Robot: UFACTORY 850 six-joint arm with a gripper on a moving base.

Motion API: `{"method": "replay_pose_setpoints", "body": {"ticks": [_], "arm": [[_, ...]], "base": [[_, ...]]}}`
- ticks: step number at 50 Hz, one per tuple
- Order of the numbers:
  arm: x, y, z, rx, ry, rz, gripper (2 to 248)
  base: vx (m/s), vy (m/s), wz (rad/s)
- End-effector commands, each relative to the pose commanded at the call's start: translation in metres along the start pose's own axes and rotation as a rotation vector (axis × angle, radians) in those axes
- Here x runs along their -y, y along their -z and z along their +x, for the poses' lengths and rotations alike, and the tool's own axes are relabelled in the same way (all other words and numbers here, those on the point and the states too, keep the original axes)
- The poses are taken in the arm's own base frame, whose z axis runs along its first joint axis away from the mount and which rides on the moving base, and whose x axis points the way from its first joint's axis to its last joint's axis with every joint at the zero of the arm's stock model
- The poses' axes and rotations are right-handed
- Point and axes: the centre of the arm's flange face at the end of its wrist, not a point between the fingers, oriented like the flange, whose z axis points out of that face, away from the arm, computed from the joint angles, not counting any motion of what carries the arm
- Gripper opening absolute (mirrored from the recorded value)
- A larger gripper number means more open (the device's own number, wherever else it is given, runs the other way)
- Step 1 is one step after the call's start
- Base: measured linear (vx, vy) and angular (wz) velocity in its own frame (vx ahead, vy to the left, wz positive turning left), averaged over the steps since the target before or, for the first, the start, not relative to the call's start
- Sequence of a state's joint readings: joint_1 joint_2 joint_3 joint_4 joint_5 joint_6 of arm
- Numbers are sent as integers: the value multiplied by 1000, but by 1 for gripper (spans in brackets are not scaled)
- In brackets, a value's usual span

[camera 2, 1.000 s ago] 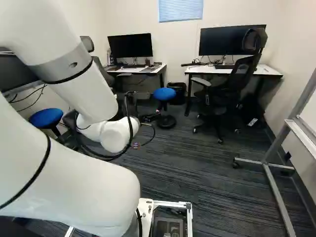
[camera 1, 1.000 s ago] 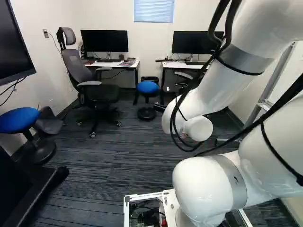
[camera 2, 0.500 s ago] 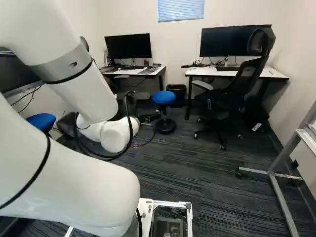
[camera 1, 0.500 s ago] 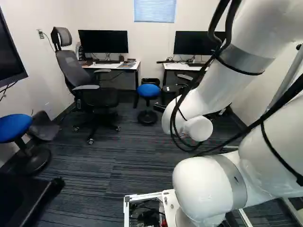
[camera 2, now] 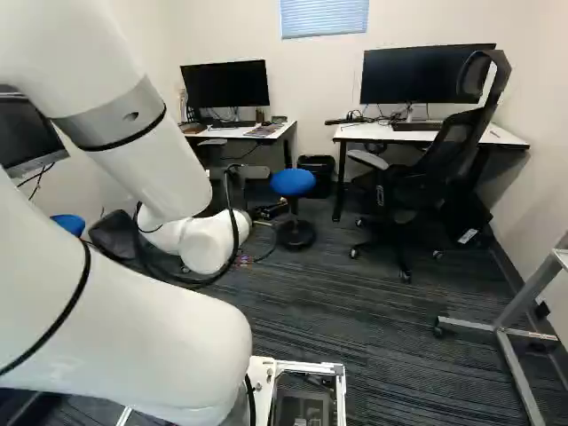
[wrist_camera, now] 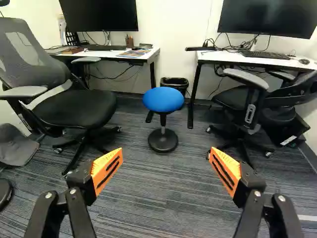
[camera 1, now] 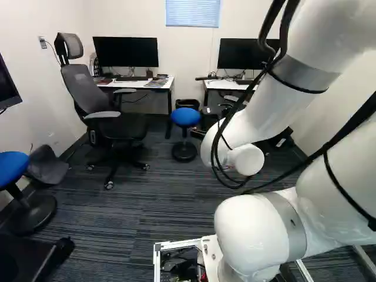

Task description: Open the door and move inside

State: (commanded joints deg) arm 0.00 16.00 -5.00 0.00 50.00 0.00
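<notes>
- Second stool [camera 1: 13, 170]: well left of the stool, nearer us. If we swing the base wide that way, its round foot could catch our side.
- Left chair [wrist_camera: 77, 106]: left of the stool, its splayed legs reaching out over the carpet. Cutting close, we could snag a caster and push the chair along.
- Left surface [wrist_camera: 104, 54]: behind and left of the stool, carrying a screen and papers.
- Stool [wrist_camera: 163, 99]: our landmark, upright. Driving on too far, we could tip it, as the arm [camera 2: 142, 160] reaches out ahead of the base.
- Cables [camera 1: 284, 35]: slack along the arm, on our side of the stool; they might hook a chair arm if we turn close in.
- End effector [wrist_camera: 166, 156]: on our side of the stool, wide open, orange pads [wrist_camera: 106, 168] well apart. It holds nothing and touches nothing that we can see.
- Right surface [wrist_camera: 218, 57]: behind and right of the stool.
- Right chair [wrist_camera: 230, 96]: right of the stool; its armrest juts out and could meet us if we drift.
- Metal stand [camera 2: 522, 377]: farthest right of the stool, nearer us. Its low foot could trap a wheel.
- Door: in no view, so we cannot place it by the stool. We judge ourselves already inside, with stopping safely left to do.
</notes>
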Motion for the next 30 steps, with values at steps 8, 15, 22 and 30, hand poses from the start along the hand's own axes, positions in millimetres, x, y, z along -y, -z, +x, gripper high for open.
{"method": "replay_pose_setpoints", "body": {"ticks": [8, 15, 22, 30], "arm": [[0, 0, 0, 0, 0, 0, 247], [0, 0, 0, 0, 0, 0, 247], [0, 0, 0, 0, 0, 0, 247], [0, 0, 0, 0, 0, 0, 247]], "base": [[2, -2, -1], [-13, -2, 1], [0, 0, 0], [0, 0, 0]]}}
